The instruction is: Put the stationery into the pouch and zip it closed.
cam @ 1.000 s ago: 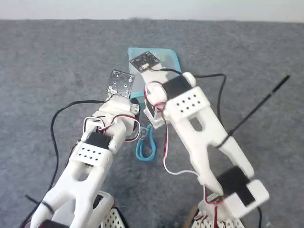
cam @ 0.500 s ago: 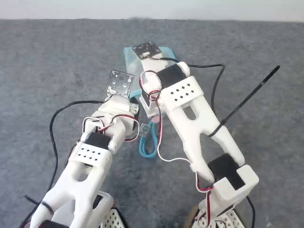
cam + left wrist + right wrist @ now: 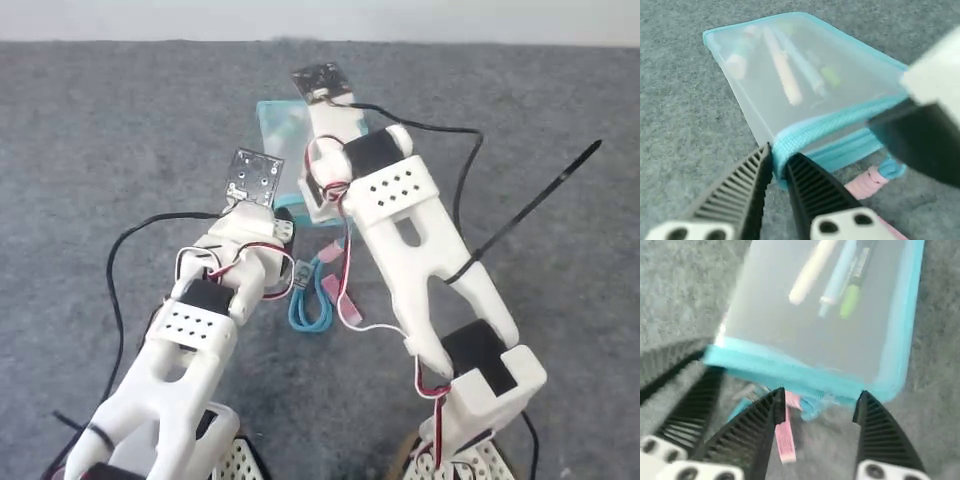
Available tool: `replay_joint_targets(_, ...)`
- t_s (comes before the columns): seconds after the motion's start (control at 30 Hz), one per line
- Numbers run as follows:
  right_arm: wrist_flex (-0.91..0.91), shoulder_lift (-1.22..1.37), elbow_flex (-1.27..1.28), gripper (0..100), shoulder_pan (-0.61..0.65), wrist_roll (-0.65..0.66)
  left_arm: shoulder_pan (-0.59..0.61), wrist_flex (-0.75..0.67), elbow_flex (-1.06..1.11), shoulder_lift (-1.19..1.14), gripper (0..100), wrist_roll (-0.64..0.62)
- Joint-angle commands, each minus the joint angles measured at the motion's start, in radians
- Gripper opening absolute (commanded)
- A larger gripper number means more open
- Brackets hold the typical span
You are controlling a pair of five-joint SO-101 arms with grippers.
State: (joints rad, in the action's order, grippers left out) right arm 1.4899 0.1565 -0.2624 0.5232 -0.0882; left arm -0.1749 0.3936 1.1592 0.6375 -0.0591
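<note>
Quick status from my two-arm setup: my left gripper (image 3: 779, 161) is pinched tight on the corner of the pouch (image 3: 805, 85), right on the teal zipper band. I reckon that's there as an anchor so the bag won't slide when the zip gets tugged. The pouch lies flat on the grey mat (image 3: 120, 120), out past both wrists. The stationery is already inside: through the clear side I can see a cream pen (image 3: 812, 272), a blue pen (image 3: 840, 275) and a green marker (image 3: 851, 297) lying side by side. My right gripper (image 3: 821, 399) is spread wide and holding nothing, hovering over the same zipper edge with one finger on each side of a stretch of it. A pink tag (image 3: 785, 437) hangs just below that edge near one finger, and a blue strap loop (image 3: 310, 312) trails on the mat between my arms. I honestly can't tell whether the zip is fully shut or where the pull sits. My guess is the right one is lined up to catch the pull, so the closing step looks like what's left.
</note>
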Motion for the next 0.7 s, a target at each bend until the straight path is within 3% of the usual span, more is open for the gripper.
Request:
replay_joint_targets(0.0,0.071,-0.079,-0.02,10.2,-0.061,0.091,-0.006,-0.029,-0.005,0.046,1,-0.011)
replay_joint_targets(0.17,0.033,-0.371,0.338,11.0,-0.008,0.25,0.034,-0.029,-0.005,0.046,1,-0.015)
replay_joint_targets(0.4,-0.323,-0.682,0.922,16.5,0.09,0.272,0.063,-0.026,-0.007,0.046,1,-0.017)
replay_joint_targets(0.67,-0.456,-0.702,1.097,16.5,0.171,0.227,0.232,-0.026,-0.044,0.046,1,-0.069)
